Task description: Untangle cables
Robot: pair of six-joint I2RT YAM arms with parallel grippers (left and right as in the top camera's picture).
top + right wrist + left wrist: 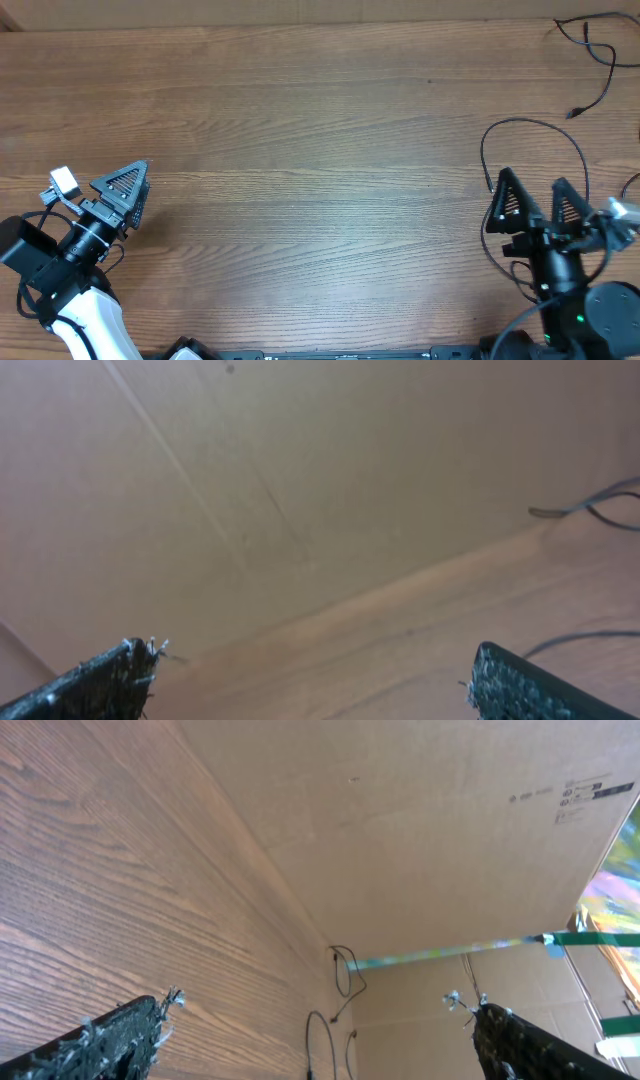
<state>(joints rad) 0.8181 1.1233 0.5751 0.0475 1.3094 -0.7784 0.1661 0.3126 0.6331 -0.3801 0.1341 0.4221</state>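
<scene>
L gripper (128, 192) sits raised at the table's left side w/ jaws spread wide. In its wrist view (325, 1005) the two fingers stand at opposite edges of the frame w/ nothing between them, just wood table (300, 150), cardboard wall & a few cables beyond. R gripper (533, 180) is at the table's right side, also spread open, tips pointing toward the far edge; its wrist cam (315, 652) shows an empty gap, so it's holding nothing. Closest task item to R gripper is a thin black cable loop (520, 121), which arcs over & around the fingers. One end runs down just beside the finger nearer the table's middle, the other curves down past the outer finger. Can't tell if it touches either finger. Second cable (608, 75) lies well beyond, in the far right corner, w/ squiggly bends & a small plug end (574, 113) pointing back toward the loop; not touching it. Third strand (630, 185) peeks in at the right edge near R gripper, mostly cut off. All cables are well apart from L gripper. A cardboard wall (300, 460) stands behind the table's far edge.
</scene>
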